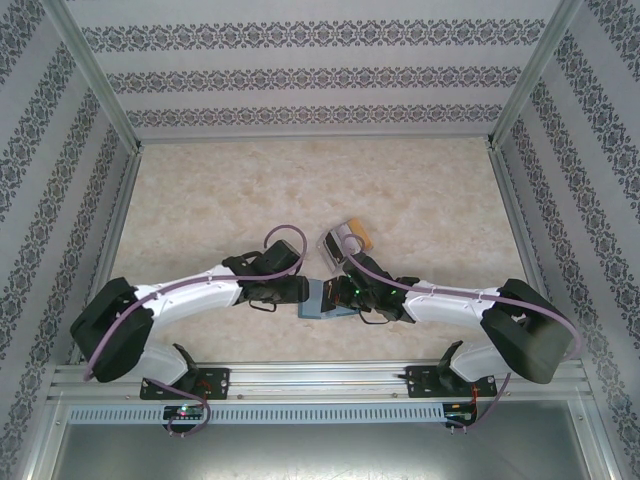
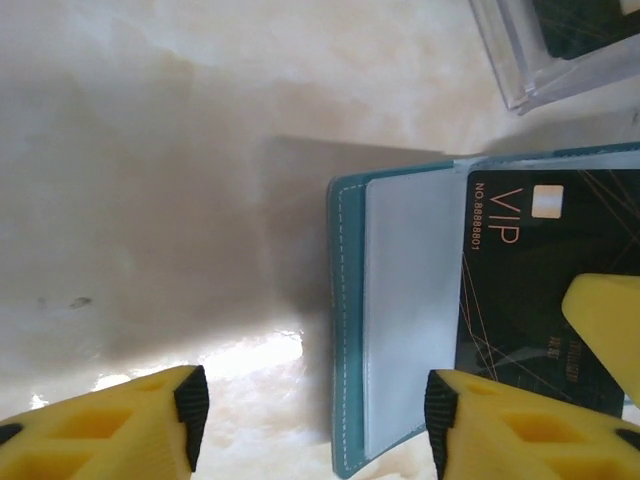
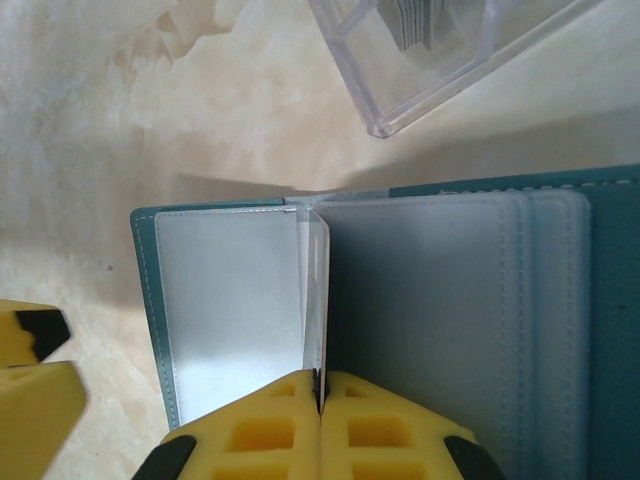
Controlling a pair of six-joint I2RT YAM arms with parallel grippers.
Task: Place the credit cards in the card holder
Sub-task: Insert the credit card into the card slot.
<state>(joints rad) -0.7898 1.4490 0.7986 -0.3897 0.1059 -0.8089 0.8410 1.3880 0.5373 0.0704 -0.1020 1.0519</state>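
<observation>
Card holder lies open on the counter, low centre of the top view, right between my two wrists.

My left pincer is released. Its fingers are spread wide along the bottom of the left wrist view with nothing between them. The holder's teal left edge lies under the gap.

My right pincer is clenched, bottom centre of the right wrist view, grasping the black card. That card stands up on edge; the holder's sleeves lie flat on either side of it.

Black card, with "VIP" and a number in pale print, is held on edge over the holder by my right pincer, right of centre in the left wrist view, with a flat sleeve just left of it. I can't tell whether it is inside a pocket or only held above it. One yellow finger of my right pincer overlaps it at the right edge of that frame.

Clear box is just above the holder in the top view, close but apart, with an orange card at its upper right. In the right wrist view the box is at the top with thin grey cards inside. In the left wrist view a dark card shows in it, upper right corner.
</observation>
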